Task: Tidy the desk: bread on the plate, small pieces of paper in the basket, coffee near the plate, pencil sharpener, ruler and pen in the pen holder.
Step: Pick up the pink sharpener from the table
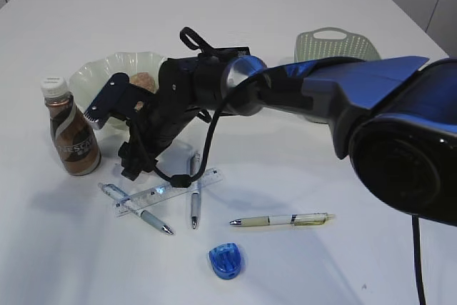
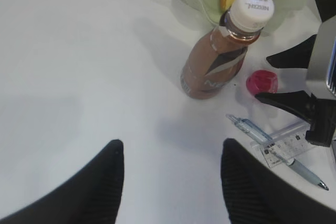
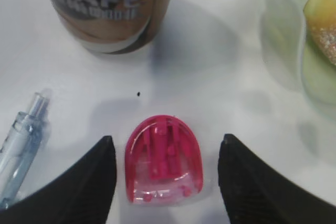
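- White desk [image 1: 300,26] carries everything.
- Blue sharpener [image 1: 226,260] lies nearest, then pens and ruler [image 1: 170,191].
- Right gripper [image 3: 165,174] straddles a pink sharpener [image 3: 163,160], fingers apart, not touching.
- Left gripper [image 2: 170,182] hovers released.
- Coffee [image 1: 71,136] stands beside the plate [image 1: 93,76] with bread [image 1: 146,81]; basket [image 1: 335,44] farthest.

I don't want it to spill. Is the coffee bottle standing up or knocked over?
Standing up. The coffee bottle rests on its base on the desk with its white cap on top.

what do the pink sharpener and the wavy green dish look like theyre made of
Pink sharpener: probably glossy translucent plastic, since its inner ribs show through the shell. Wavy green dish: likely translucent plastic or possibly glass; light shows through its pale wall.
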Robot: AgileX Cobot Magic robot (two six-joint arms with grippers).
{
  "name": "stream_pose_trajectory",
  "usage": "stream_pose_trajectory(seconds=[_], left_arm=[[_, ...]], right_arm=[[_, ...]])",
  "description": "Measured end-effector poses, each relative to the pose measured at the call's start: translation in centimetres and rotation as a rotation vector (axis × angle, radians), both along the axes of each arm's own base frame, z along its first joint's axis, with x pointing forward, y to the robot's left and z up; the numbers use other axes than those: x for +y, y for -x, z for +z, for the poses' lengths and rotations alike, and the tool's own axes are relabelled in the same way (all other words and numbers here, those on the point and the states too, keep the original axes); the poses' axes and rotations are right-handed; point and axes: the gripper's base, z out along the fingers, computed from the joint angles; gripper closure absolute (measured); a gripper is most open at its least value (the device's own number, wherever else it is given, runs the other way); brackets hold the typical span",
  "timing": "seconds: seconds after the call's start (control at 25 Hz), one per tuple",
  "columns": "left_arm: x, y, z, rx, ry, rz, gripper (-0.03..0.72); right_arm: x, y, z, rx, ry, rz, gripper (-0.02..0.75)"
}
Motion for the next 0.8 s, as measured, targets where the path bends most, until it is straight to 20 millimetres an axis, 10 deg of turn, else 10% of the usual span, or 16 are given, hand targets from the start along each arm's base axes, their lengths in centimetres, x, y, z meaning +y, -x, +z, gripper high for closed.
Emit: stream_pose_trajectory(seconds=[0.6, 0.8], left_arm=[[0.0, 0.0, 0.0, 0.0, 0.0, 0.0, 0.282], [0.0, 0.0, 0.0, 0.0, 0.0, 0.0, 0.283]], right_arm=[[0.4, -0.3, -1.5, 0.01, -0.035, -0.027, 0.26], [0.4, -0.1, -1.5, 0.031, -0.034, -0.026, 0.367]])
